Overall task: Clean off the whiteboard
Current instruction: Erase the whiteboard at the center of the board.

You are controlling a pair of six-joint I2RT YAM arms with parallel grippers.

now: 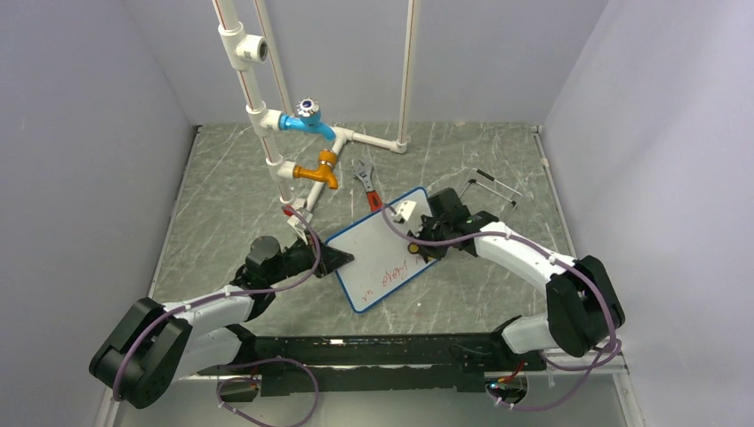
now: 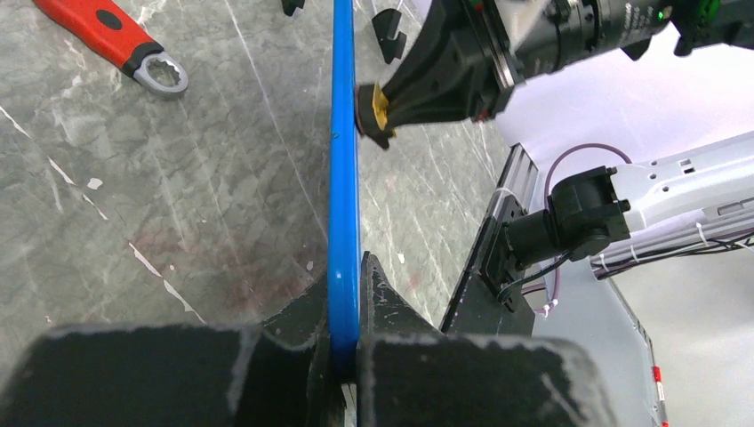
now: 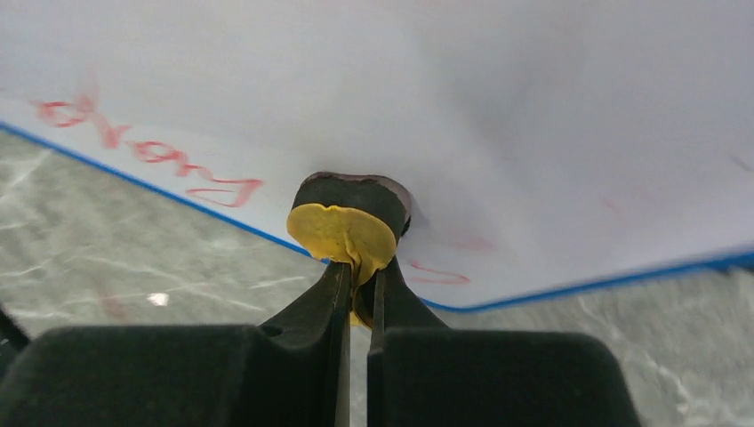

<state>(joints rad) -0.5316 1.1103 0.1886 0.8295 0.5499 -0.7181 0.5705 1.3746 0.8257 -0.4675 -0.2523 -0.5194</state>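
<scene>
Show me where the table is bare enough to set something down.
Bare: the left strip of table between wall and pipes; the back right corner beyond the rods; the near patch between board and right arm. Crowded: the centre, where pipes, wrench and board sit.

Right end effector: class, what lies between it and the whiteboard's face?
A yellow-and-black eraser pad, pinched by the right end effector, against the whiteboard; seen in the right wrist view.

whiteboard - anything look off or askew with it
Nothing damaged, but it is askew: the left claw pinches the whiteboard by its blue edge, holding it tilted rather than flat. Red writing is on its face, beside the eraser in the right claw.
</scene>
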